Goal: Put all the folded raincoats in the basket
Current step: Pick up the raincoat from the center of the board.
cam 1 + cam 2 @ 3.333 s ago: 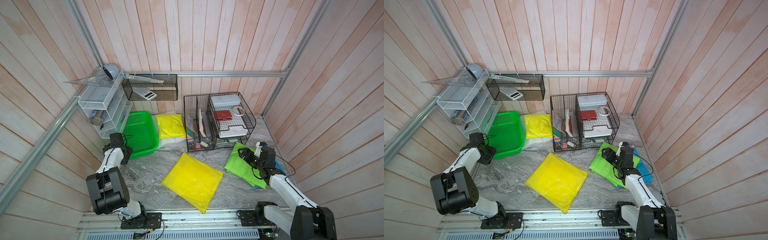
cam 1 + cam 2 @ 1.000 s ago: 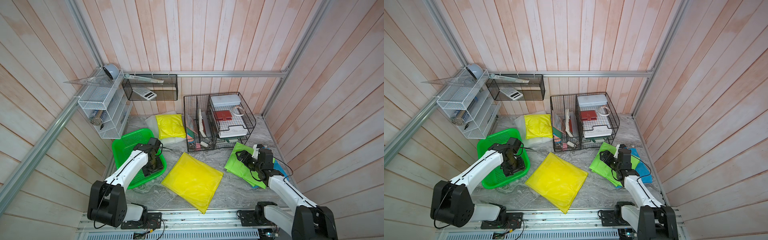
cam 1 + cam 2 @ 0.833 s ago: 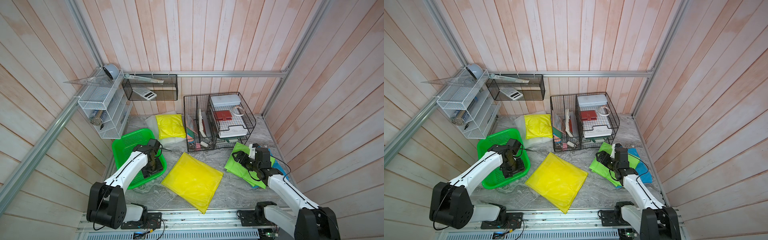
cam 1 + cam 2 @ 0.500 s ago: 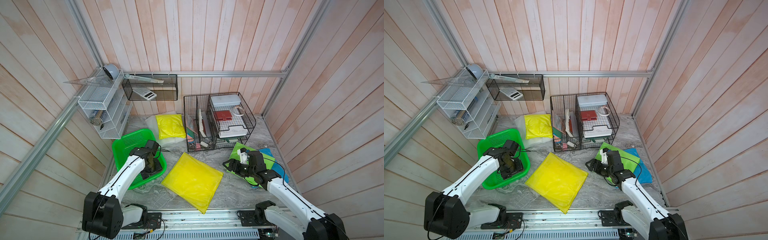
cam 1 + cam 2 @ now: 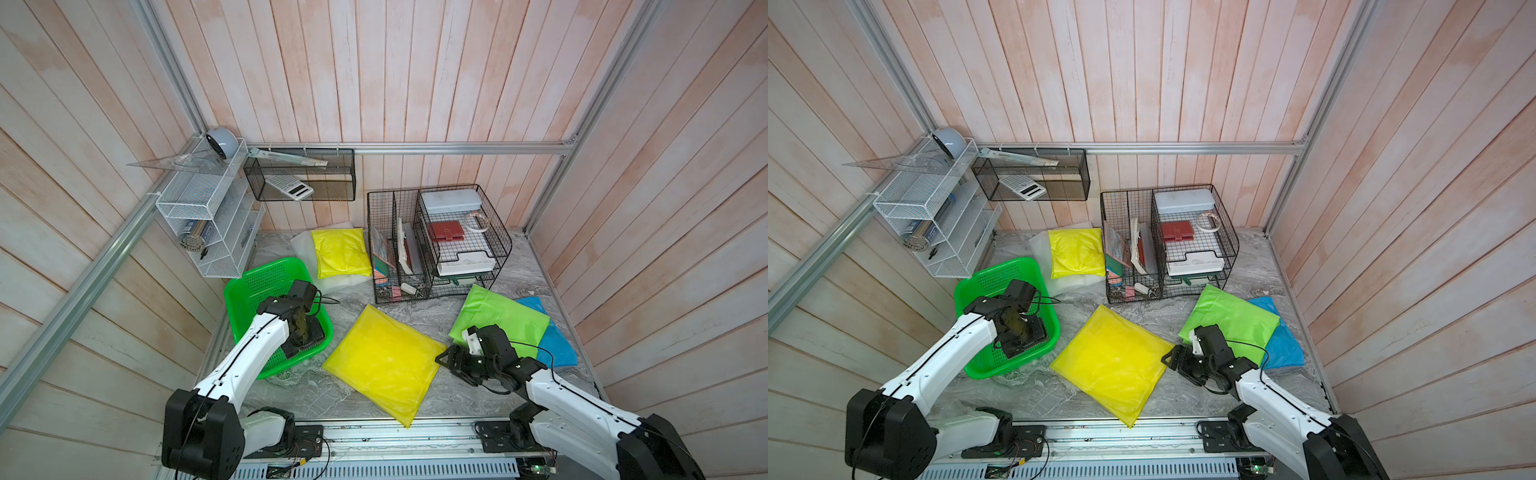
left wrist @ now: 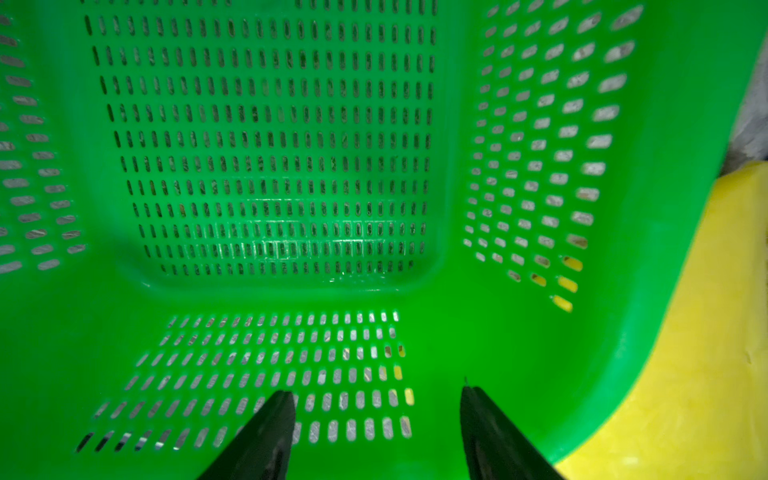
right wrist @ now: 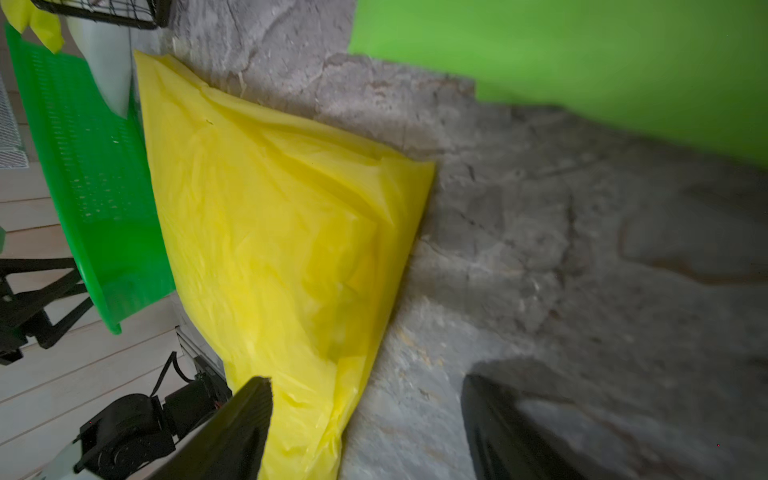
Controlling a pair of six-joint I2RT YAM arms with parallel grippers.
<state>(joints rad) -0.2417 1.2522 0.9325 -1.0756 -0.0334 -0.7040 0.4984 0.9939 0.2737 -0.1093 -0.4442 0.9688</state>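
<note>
**Right gripper at the raincoat's corner, basket across the sheet**

The right gripper (image 5: 444, 360) hovers low over the table (image 5: 419, 309) with its jaws spread wide and nothing between them. In the right wrist view, one finger (image 7: 249, 415) hangs over the yellow edge and the other over bare stone, so the gap straddles the border of the raincoat (image 7: 270, 228). I cannot tell whether either finger touches the plastic yet.

The raincoat (image 5: 384, 363) lies flat in the middle of the table, set diamond-wise. One corner points at the right gripper and the opposite corner points towards the basket (image 5: 270, 262). The sheet is close to square, with no marked long axis. Almost all of it lies to the left of the right gripper, and the basket is beyond its far edge, just beside that edge. The basket's own long axis runs away from the robot.

The left gripper (image 5: 305, 332) hovers over the basket with its jaws also apart. In the left wrist view the fingers frame the perforated wall (image 6: 540, 166) and clamp nothing.

Both arms are close to the raincoat, but only the right one is lined up on it. The likely step is a pinch at that corner. The carry would then run leftward across the full sheet, and the left gripper over the basket could obstruct the drop.
</note>
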